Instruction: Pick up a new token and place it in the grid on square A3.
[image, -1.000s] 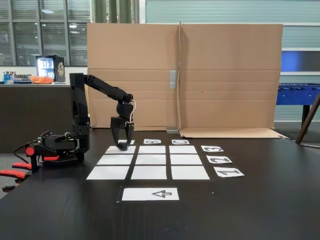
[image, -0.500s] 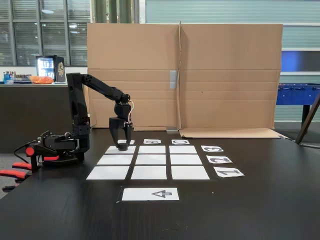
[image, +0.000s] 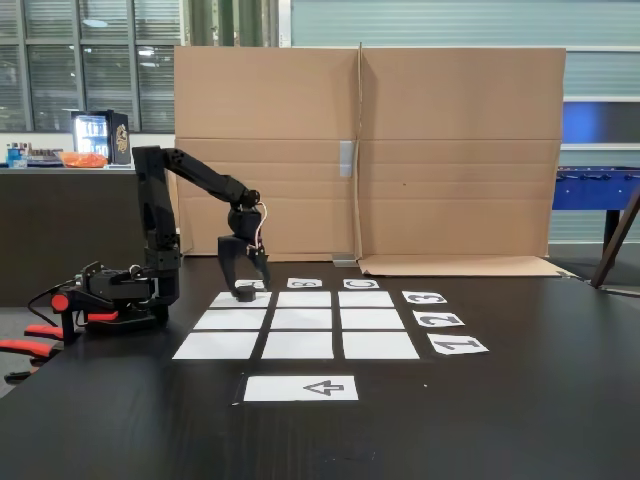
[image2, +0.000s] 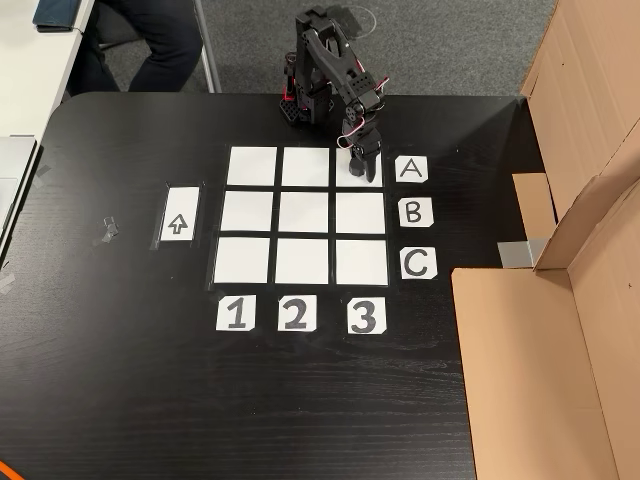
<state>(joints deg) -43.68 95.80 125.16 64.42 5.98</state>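
The black arm reaches down to the far left corner of the grid (image: 297, 321) in the fixed view. In the other view that's the top right of the grid (image2: 307, 215), next to the A card (image2: 412, 169). The tool (image: 245, 287) hangs w/ its tips just above square A3 (image: 228, 299). The token (image: 244, 294) sits on that square, right under the tool. The tips look spread a bit, not squeezing the token. The tool (image2: 363, 168) points straight down at the dark bench (image2: 120, 350).
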